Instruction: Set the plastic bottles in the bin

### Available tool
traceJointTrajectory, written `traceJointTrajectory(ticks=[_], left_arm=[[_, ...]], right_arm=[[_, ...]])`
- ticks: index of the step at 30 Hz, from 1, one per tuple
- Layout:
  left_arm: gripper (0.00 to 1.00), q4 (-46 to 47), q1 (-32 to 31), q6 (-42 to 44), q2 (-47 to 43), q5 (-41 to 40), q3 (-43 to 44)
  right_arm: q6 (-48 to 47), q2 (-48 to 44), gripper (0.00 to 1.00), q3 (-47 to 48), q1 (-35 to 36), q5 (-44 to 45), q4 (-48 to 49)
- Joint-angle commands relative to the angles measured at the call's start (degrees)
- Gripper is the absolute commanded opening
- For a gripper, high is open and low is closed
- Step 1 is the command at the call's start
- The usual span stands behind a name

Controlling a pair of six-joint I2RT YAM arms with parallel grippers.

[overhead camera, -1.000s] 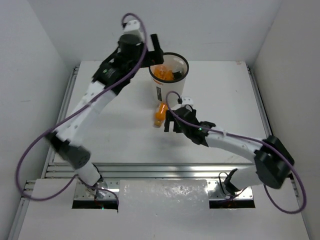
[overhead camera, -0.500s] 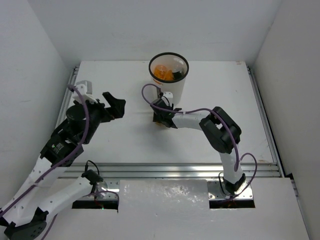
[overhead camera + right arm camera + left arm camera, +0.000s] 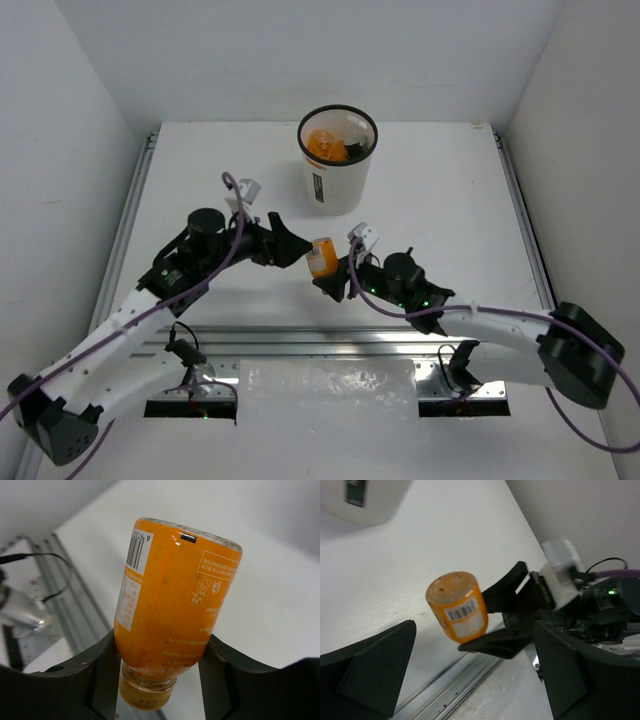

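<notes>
An orange-filled plastic bottle (image 3: 321,258) with a yellow cap and a white barcode label is held off the table, its base pointing away from the wrist. My right gripper (image 3: 327,270) is shut on it; in the right wrist view both fingers (image 3: 75,680) press the bottle (image 3: 170,595) just above its cap. My left gripper (image 3: 285,243) stands open just left of the bottle, nothing between its fingers; its wrist view shows the bottle (image 3: 459,607) ahead, held in the right gripper's fingers (image 3: 495,642). The white bin (image 3: 345,190) stands at the back centre with orange bottles (image 3: 325,147) inside.
A metal rail (image 3: 300,340) runs along the near edge of the table, just below both grippers. White walls close in the left, right and back sides. The bin's wall (image 3: 380,505) shows at the top left of the left wrist view.
My right gripper has shut on the bottle that lay below the bin and carried it toward the near rail. My left arm has swung back from the bin to beside the bottle.
</notes>
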Motion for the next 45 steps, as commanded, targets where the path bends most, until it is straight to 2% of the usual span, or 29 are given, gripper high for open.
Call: traceJointTrajectory(ticks=[1,5,8,9,10,11,12,14,15,16,17,18,21,22,24,26,27,29,31,32,34,35,36,39,40,45], left_arm=[[1.00,12.06,-0.51,-3.02,3.76,11.64,-0.91],[1.00,18.81,-3.75,-4.42,8.25,15.16,-1.61],[1.00,20.42,-8.50,-4.16,12.71,13.68,0.66],[0.93,20.51,-10.34,-3.99,13.96,13.50,1.46],[0.83,20.68,-10.79,-4.07,15.62,13.76,2.42],[0.62,21.12,-11.06,-4.34,16.07,14.20,2.78],[0.09,21.04,-11.06,-4.43,16.34,14.37,3.22],[0.00,20.25,-11.15,-4.52,15.99,11.31,4.80],[0.00,18.24,-11.06,-3.99,15.82,10.00,5.76],[0.00,16.74,-11.06,-3.47,15.99,4.67,8.90],[0.00,13.42,-11.06,-2.94,16.25,0.44,11.20],[0.00,8.43,-11.06,-1.98,16.95,-9.87,16.88],[0.00,3.03,-9.92,1.18,22.30,-21.98,25.87],[0.00,2.58,-9.13,2.07,25.97,-26.10,31.38],[0.00,2.58,-5.29,3.65,32.20,-25.28,38.77],[0.00,1.79,-1.68,4.88,37.06,-24.47,43.98],[0.00,1.18,-0.78,5.41,39.87,-24.56,49.92],[0.01,-2.14,1.23,6.55,48.74,-24.74,56.89],[0.12,-3.57,2.30,7.61,57.10,-22.81,66.47],[0.27,-5.14,2.48,7.88,59.30,-22.45,69.11],[0.44,-6.82,2.74,8.14,65.54,-20.26,77.20],[0.57,-9.00,2.91,8.14,67.30,-19.82,79.58],[0.65,-10.15,2.92,8.14,70.10,-18.94,84.12],[0.85,-12.10,2.83,7.62,71.36,-18.32,87.15],[0.99,-11.84,2.83,7.70,70.93,-18.23,86.72],[1.00,-14.03,2.74,7.17,61.36,-22.44,80.49]], right_arm=[[-4.27,-9.40,0.12,-2.36,-0.27,-9.79,8.09],[-5.76,-15.49,0.12,-0.70,-0.18,-13.74,2.02],[-6.12,-19.09,0.13,0.27,0.00,-15.85,0.78],[-6.12,-20.06,0.14,0.18,0.00,-16.56,0.78],[-6.12,-21.64,0.15,0.18,0.09,-15.78,0.09],[-6.29,-22.35,0.18,0.27,0.09,-14.82,-0.62],[-6.64,-22.88,0.33,0.27,0.09,-12.37,-1.23],[-6.65,-24.02,0.59,-0.34,0.00,-9.55,-2.38],[-6.04,-24.98,0.84,-0.35,0.09,-7.62,-3.34],[-5.68,-25.34,0.99,0.44,0.09,-0.99,-7.26],[-4.37,-25.52,0.99,1.49,0.00,4.47,-11.22],[-2.79,-25.09,0.99,4.72,0.00,18.36,-22.05],[8.26,-23.51,0.99,9.31,-0.09,34.02,-40.56],[11.34,-23.59,0.99,10.37,-0.09,38.24,-49.40],[15.06,-25.77,0.99,8.81,-0.18,39.24,-53.60],[15.24,-28.23,0.99,6.87,-0.26,39.42,-53.36],[15.15,-30.33,0.99,5.73,-0.27,39.51,-53.53],[15.50,-31.84,0.99,5.72,-0.44,39.69,-54.67],[15.50,-33.43,0.99,6.68,-0.53,39.42,-57.31],[15.42,-33.87,0.99,7.12,-0.62,39.42,-58.10],[15.24,-35.18,0.99,7.91,-0.79,39.60,-60.38],[15.24,-35.62,0.99,8.18,-0.79,40.21,-61.17],[15.15,-36.06,0.99,8.53,-0.97,40.21,-62.14],[14.36,-36.95,0.99,9.67,-1.14,40.21,-64.42],[14.45,-36.95,0.99,10.28,-1.14,40.21,-65.04],[14.01,-34.76,0.99,16.17,-1.49,42.93,-71.63]])
